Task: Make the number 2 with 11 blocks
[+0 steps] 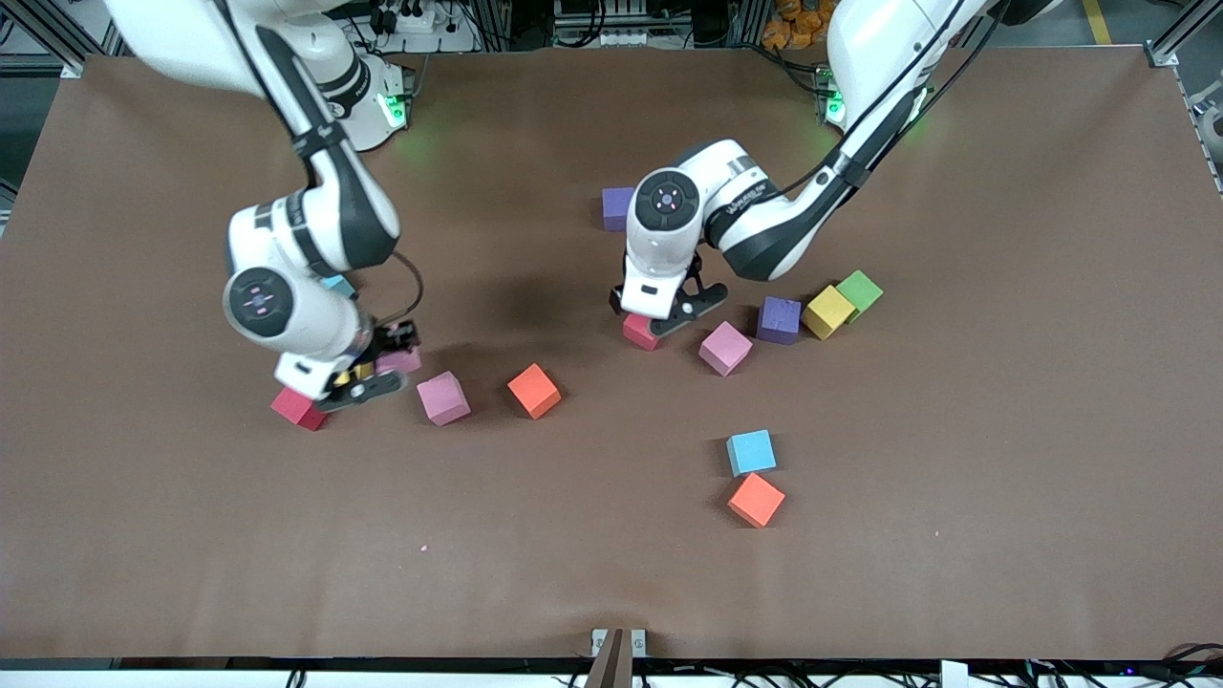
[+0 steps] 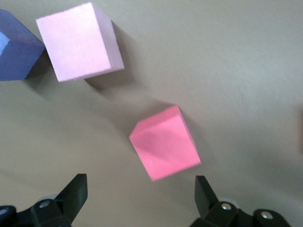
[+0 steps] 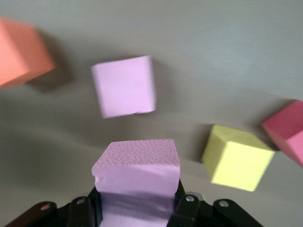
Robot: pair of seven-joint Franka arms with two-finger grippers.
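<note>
We had the right gripper (image 3: 137, 213) pinching a pink matte foam cube (image 3: 137, 165) over its end of the table, while the left gripper (image 2: 142, 194), spread wide, hovered well above a skewed red matte cube (image 2: 164, 142) (needs wrist yaw).

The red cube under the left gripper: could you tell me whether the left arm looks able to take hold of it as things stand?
Probably yes. The left gripper hangs open well above the red cube, which stands apart from the pink cube and the purple cube, so nothing blocks the fingers.
</note>
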